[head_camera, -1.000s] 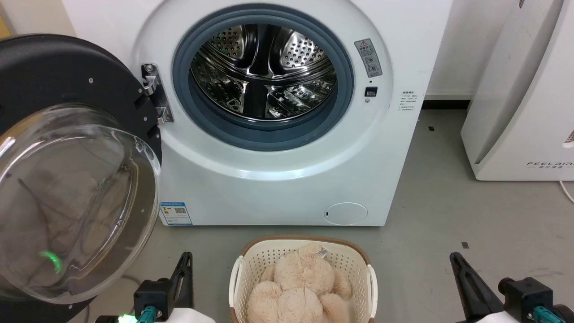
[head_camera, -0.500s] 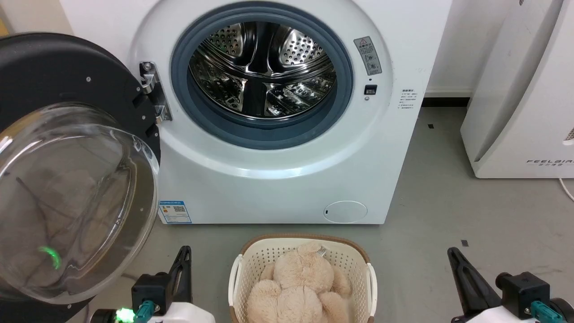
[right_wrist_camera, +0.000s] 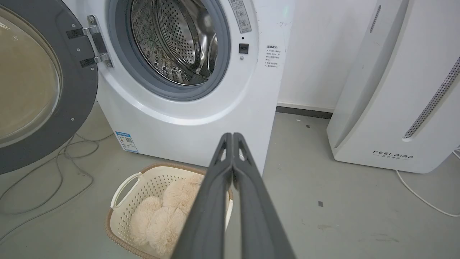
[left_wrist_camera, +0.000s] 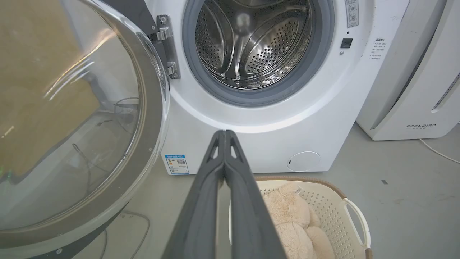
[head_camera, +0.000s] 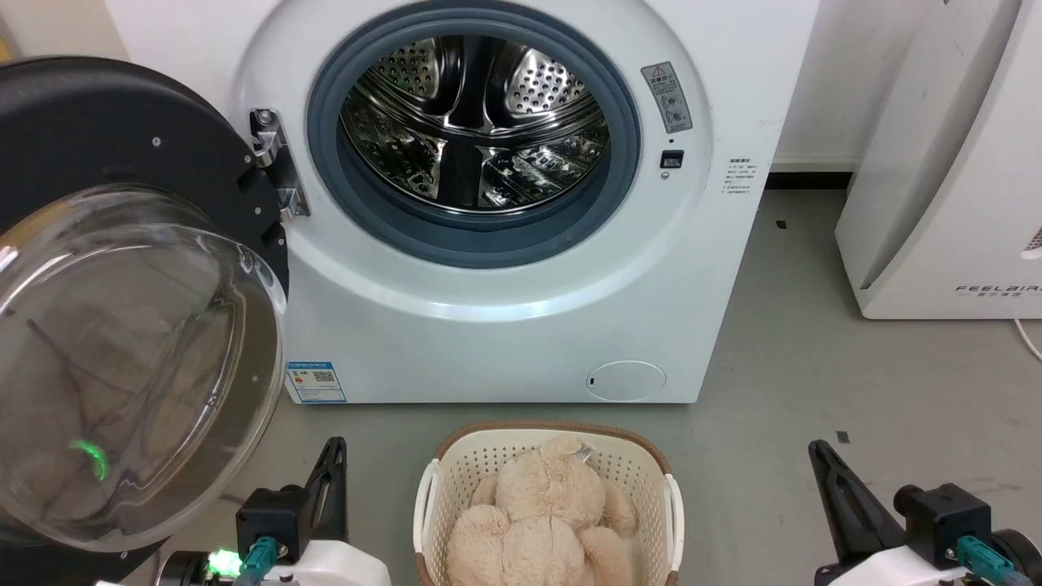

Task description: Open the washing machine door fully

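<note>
The washing machine door (head_camera: 138, 325) stays open.

Glossy white casing on the washing machine (head_camera: 488, 342), smooth and catching the light. Inside, the drum (head_camera: 521, 89) is bright polished steel punched with holes, ringed by a matt grey rubber gasket (head_camera: 472, 244). Shiny bare metal on the hinge (head_camera: 273, 171). The washing machine door (head_camera: 98, 122) has a black rim with a dull sheen and a clear glass bowl (head_camera: 122, 366) full of reflections. Cream perforated plastic for the basket (head_camera: 464, 472), fluffy beige plush on the toy (head_camera: 545, 521). The floor (head_camera: 814, 391) is matt grey and lightly scuffed. Matt dark plastic on the left tool (left_wrist_camera: 225, 132) and the right tool (right_wrist_camera: 232, 134).
</note>
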